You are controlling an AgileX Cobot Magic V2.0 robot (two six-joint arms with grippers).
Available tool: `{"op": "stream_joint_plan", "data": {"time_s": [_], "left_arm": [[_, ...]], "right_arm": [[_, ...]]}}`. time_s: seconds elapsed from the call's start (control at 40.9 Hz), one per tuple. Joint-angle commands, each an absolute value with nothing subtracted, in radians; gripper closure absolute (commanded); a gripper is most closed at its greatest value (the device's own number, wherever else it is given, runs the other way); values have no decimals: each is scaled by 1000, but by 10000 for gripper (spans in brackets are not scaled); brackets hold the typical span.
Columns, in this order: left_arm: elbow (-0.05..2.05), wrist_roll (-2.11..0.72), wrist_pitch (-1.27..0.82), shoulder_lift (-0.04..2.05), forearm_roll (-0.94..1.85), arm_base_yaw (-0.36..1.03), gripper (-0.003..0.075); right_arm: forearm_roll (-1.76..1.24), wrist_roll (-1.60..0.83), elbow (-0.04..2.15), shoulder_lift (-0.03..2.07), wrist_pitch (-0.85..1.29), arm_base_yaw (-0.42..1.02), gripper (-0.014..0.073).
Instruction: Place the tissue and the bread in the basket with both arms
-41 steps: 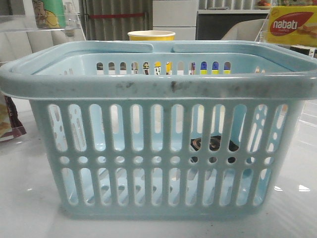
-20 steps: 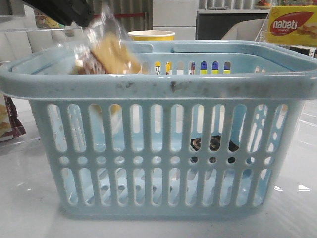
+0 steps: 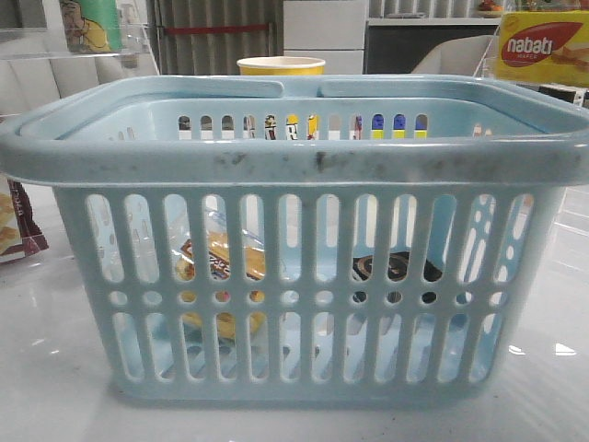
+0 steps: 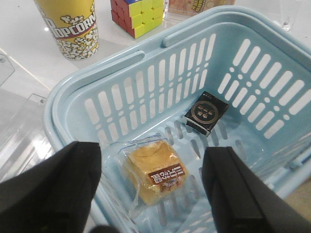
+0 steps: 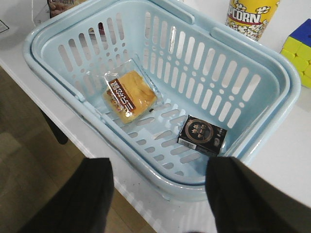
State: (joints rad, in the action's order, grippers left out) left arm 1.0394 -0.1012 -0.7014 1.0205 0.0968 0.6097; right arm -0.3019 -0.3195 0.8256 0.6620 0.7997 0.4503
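Observation:
The pale blue basket point(image 3: 304, 161) fills the front view. The bread point(image 3: 221, 262), a golden bun in clear wrap with a brown label, lies on its floor at the left; it also shows in the left wrist view point(image 4: 155, 174) and the right wrist view point(image 5: 129, 94). The tissue point(image 3: 396, 267), a small dark pack with pale rings, lies on the floor at the right, seen too in the left wrist view point(image 4: 206, 111) and the right wrist view point(image 5: 201, 135). My left gripper point(image 4: 150, 194) hangs open and empty above the bread. My right gripper point(image 5: 158, 194) is open and empty above the basket's rim point(image 5: 160, 170).
A yellow popcorn cup point(image 4: 70, 24) and a colour cube point(image 4: 136, 14) stand behind the basket. A yellow nabati box point(image 3: 541, 46) is at the back right, a brown snack bag point(image 3: 18, 230) at the left. The table edge point(image 5: 97, 150) runs beside the basket.
Half a second ago my left gripper held the bread above the basket's left rim. The bread now lies on the basket floor and the gripper has left the front view.

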Motion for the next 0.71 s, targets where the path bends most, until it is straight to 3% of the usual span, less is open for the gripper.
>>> {"op": "stream_joint_plan", "data": {"time_s": [0.0, 0.342, 0.538, 0.685], "left_arm": [[1050, -103, -702, 917, 107, 619, 211], [866, -103, -728, 595, 107, 619, 211], [794, -103, -728, 531, 107, 619, 214], [770, -103, -726, 531, 100, 619, 335]], "right_arm": [[-321, -327, 851, 659, 734, 450, 75], [-321, -327, 851, 659, 726, 450, 75], [-321, -327, 851, 659, 729, 450, 75], [-321, -327, 851, 659, 756, 450, 102]]}}
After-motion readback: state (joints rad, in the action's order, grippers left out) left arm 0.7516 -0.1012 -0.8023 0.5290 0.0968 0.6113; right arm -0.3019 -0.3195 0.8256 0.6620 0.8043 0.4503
